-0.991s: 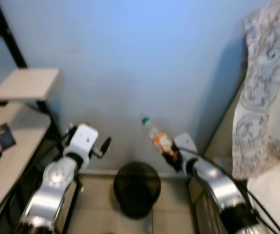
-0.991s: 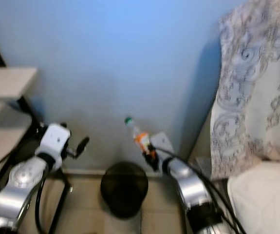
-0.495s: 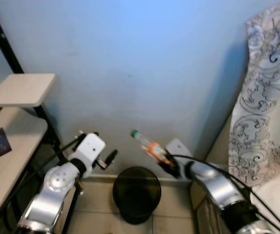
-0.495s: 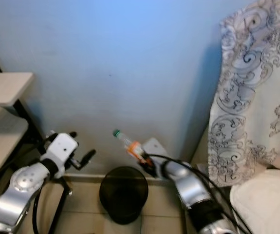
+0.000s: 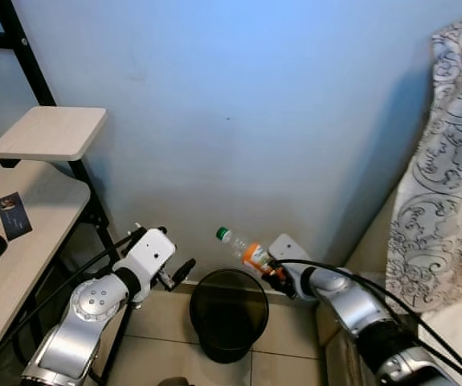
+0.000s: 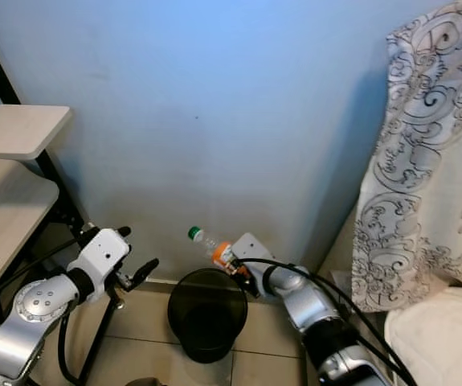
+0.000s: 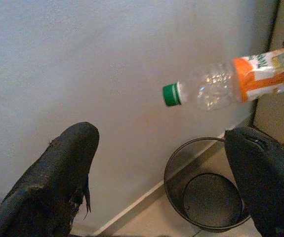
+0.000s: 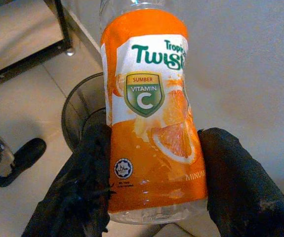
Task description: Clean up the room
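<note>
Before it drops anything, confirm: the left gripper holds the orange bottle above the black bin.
Wrong arm. The right gripper holds the orange bottle above the black bin, as the right wrist view shows; the left gripper is open.

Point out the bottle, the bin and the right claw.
bottle (image 7: 260, 78): left wrist view, on its orange label.
bin (image 5: 202, 290): left eye view, on its dark rim.
right claw (image 8: 154, 187): right wrist view, midway between the fingertips gripping the bottle.
</note>
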You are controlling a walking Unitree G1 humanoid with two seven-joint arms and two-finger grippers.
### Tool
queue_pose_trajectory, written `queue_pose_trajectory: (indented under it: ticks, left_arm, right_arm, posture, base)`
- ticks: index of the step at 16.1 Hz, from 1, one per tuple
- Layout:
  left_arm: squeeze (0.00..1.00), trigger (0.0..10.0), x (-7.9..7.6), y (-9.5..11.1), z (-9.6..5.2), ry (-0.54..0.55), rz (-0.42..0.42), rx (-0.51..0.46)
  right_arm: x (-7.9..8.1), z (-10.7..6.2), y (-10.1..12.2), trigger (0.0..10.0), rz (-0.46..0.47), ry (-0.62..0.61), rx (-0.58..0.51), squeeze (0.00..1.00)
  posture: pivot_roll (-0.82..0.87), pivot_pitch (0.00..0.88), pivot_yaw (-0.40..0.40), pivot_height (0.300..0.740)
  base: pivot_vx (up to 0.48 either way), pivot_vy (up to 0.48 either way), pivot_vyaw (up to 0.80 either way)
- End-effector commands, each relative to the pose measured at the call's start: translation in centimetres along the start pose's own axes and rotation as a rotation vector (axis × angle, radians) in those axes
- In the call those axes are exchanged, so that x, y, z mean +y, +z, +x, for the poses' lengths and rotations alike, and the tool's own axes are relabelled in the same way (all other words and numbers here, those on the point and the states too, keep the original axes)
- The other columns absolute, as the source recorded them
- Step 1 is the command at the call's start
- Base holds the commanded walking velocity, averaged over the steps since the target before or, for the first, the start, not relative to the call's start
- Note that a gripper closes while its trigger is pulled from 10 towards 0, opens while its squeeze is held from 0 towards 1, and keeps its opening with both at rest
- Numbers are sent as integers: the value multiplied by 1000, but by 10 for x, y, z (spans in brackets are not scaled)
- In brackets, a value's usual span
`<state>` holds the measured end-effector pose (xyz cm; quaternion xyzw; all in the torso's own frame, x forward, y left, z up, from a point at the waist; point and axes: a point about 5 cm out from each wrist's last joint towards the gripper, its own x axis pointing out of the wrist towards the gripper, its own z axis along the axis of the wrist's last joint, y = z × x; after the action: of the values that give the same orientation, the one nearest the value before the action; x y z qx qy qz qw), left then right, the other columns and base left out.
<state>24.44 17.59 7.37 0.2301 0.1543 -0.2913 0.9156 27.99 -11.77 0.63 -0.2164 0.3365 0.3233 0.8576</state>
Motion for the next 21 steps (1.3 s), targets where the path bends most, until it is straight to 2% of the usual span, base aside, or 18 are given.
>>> queue_pose_trajectory:
  ticks: [1,4,7,10,14,15,16,17,18,21]
  left_arm:
    - [0,10000,-1,3,2,-35,23,-3]
    - [0,10000,-3,1,2,-102,59,18]
    - [0,10000,-1,-4,1,-174,120,61]
    - [0,10000,1,-5,0,-205,139,74]
    - [0,10000,2,-4,0,-224,145,69]
    - [0,10000,2,-3,0,-225,146,67]
    - [0,10000,2,-3,0,-225,146,64]
    - [0,10000,2,-2,0,-225,146,62]
    - [0,10000,2,-1,0,-226,148,59]
    - [0,10000,3,1,0,-226,150,54]
  right_arm:
    - [-5,2,6,10000,-27,-29,-7,0]
    - [-9,10,11,10000,-14,-97,1,0]
    - [-21,14,22,10000,-23,-217,8,0]
    - [-19,18,34,10000,-27,-207,-14,0]
    - [-16,22,43,10000,16,-201,-39,0]
    - [-15,23,44,10000,24,-199,-41,39]
    - [-13,23,45,10000,26,-186,-46,655]
    - [-12,24,45,10000,29,-177,-51,988]
    - [-7,25,48,10000,40,-141,-69,1000]
    - [-5,27,47,10000,42,-146,-68,1000]
  posture:
    - [82,0,-15,740]
    - [81,0,-15,740]
    - [84,0,-21,740]
    - [92,0,-27,740]
    - [96,0,-32,740]
    - [97,0,-32,740]
    - [96,0,-31,740]
    - [96,0,-31,740]
    - [96,0,-31,740]
    - [98,0,-30,740]
  base:
    - [0,0,0]
    - [0,0,0]
    - [0,0,0]
    - [0,0,0]
    - [0,0,0]
    - [0,0,0]
    - [0,0,0]
    - [0,0,0]
    - [0,0,0]
    - [0,0,0]
